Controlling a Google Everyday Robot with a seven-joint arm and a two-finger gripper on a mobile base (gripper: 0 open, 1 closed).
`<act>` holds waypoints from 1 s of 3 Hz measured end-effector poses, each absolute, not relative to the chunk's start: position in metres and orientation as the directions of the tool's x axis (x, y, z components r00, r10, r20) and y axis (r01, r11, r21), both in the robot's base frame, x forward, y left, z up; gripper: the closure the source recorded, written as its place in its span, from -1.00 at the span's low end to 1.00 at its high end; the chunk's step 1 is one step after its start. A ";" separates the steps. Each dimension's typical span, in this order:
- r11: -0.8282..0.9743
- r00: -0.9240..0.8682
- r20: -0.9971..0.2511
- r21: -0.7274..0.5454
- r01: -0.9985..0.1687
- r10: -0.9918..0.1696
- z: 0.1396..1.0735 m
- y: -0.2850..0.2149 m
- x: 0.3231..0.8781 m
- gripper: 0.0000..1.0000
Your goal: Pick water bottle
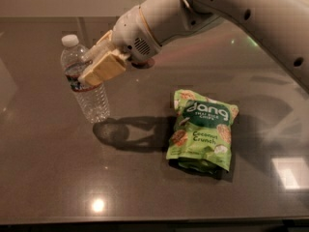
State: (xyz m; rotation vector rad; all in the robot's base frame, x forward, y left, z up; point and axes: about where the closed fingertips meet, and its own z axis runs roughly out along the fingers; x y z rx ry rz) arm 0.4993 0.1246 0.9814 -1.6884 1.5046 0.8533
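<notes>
Kitchen-like: dark stone counter (58, 178) with snack bag (203, 129), hand (89, 66) above it.

Located water bottle (89, 98) in the tabletop's (58, 178) left half, tilted, cap end leaning toward 11 o'clock, base end toward 5 o'clock. Base is clear of tabletop. Found hand (91, 62) around the bottle's middle, one finger (102, 67) on the near side, the other behind, bottle between them. Traced arm (217, 8) from hand away toward 2 o'clock, passing above the tabletop's far right part. Noted snack bag (203, 132) lying flat on tabletop, right of centre, at 4 o'clock from bottle, well apart from it. Placed bottle and hand at 10 o'clock from bag. Noted bag below the arm's span, nearer the front edge.
</notes>
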 end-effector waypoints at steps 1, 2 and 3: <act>-0.036 0.069 -0.849 -0.060 -0.998 -0.524 1.007 0.102 0.524 1.00; 0.026 0.047 -0.873 -0.068 -0.997 -0.485 1.067 0.061 0.557 1.00; 0.026 0.047 -0.873 -0.068 -0.997 -0.485 1.067 0.061 0.557 1.00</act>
